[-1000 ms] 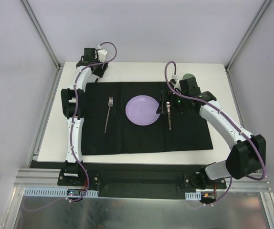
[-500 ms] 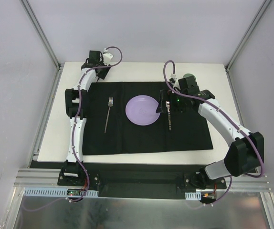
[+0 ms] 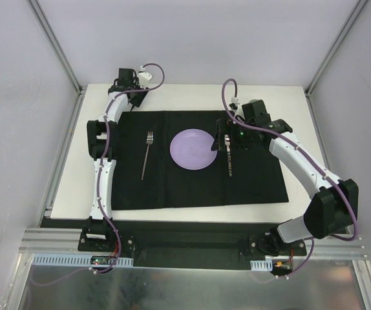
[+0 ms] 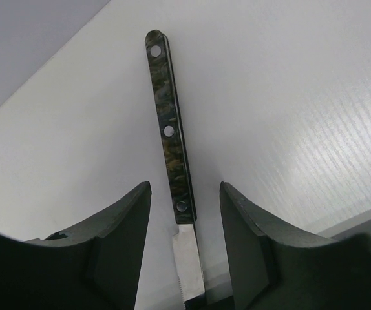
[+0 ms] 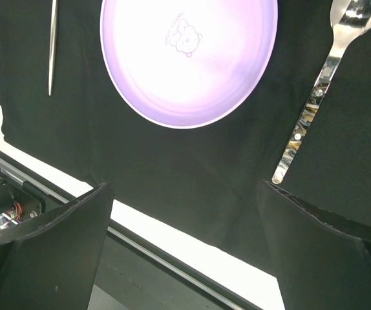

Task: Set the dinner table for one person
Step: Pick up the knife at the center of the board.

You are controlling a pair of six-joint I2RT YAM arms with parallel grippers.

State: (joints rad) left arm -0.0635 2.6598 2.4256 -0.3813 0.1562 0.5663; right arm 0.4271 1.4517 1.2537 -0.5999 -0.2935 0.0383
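On the white dinner table (image 3: 289, 103), a black mat (image 3: 192, 187) carries a lilac plate (image 3: 192, 148), a fork (image 3: 147, 155) to its left and a spoon (image 3: 229, 160) to its right. My left gripper (image 3: 128, 80) is at the table's far left corner. In the left wrist view a knife (image 4: 170, 135) with a dark mottled handle lies on the table between its jaws. My left gripper (image 4: 185, 188) is open, with a gap on each side of the knife. My right gripper (image 5: 185, 245) hangs wide open and empty over the mat, near the spoon (image 5: 315, 97) and plate (image 5: 189, 58).
Grey frame rails (image 3: 59, 161) edge the table on the left, and another rail (image 3: 192, 248) runs along the near side by the arm bases. White enclosure walls stand close behind the left gripper. The fork handle (image 5: 53, 45) shows at the right wrist view's top left.
My left gripper has shifted slightly at the far corner and its jaws have narrowed around the knife. The right gripper has lifted a little away from the spoon.
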